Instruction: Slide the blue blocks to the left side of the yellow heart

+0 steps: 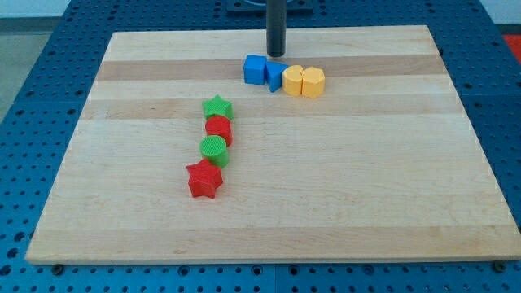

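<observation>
My tip (277, 54), bare rod holding nothing, sits just above blue cube (256, 69) & blue block (274, 75), which touch yellow heart (303, 81) on its view-left side, near board (391, 203) top.

- No text, label, brand, number or sign can be read anywhere in the camera view.
- The wooden board (326, 187) shows only plain grain, with no markings.
- The coloured blocks lying on the wooden board have blank faces.
- The blue perforated surface (32, 98) around the wooden board carries no lettering.
</observation>
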You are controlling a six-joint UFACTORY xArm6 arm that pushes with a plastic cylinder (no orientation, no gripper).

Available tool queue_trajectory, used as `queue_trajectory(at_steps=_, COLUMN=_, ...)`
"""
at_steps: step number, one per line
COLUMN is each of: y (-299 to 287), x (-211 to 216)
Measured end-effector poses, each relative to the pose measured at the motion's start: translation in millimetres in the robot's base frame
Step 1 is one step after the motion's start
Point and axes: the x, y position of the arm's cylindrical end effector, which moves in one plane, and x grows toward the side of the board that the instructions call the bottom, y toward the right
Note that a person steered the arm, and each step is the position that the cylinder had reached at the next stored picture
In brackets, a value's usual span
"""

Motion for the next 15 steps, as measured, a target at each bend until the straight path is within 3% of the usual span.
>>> queue_trajectory(at_steps=3, y=-37, x=3)
queue_trajectory(at_steps=6, y=-40, x=35)
queue_trajectory(at_steps=9, y=-40, x=51)
queue_trajectory(at_steps=11, y=-7, x=25)
queue_trajectory(at_steps=15, y=-6, x=63)
